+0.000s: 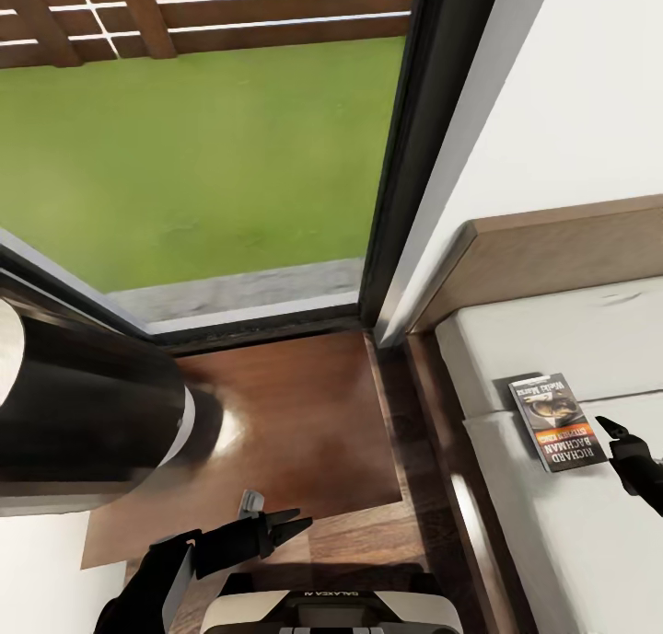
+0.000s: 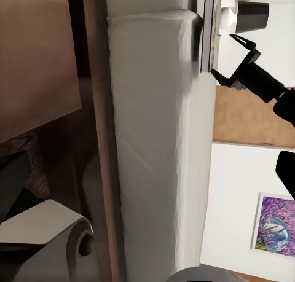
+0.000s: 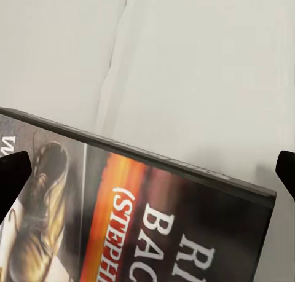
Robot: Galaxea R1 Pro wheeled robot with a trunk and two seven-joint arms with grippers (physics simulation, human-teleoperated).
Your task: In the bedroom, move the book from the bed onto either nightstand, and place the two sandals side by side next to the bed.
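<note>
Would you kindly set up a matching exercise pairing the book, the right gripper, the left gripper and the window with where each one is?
Things:
1. book
2. right gripper
3. left gripper
4. window

Places:
A. over the wood floor, beside the bed
B. flat on the mattress, near its edge
C. in the wall, showing grass and a fence
D. open, by the book's corner

Pairs: 1-B, 2-D, 3-A, 4-C

The bed [image 1: 589, 358] and right gripper [image 1: 619, 439] run off the head view's edge.
</note>
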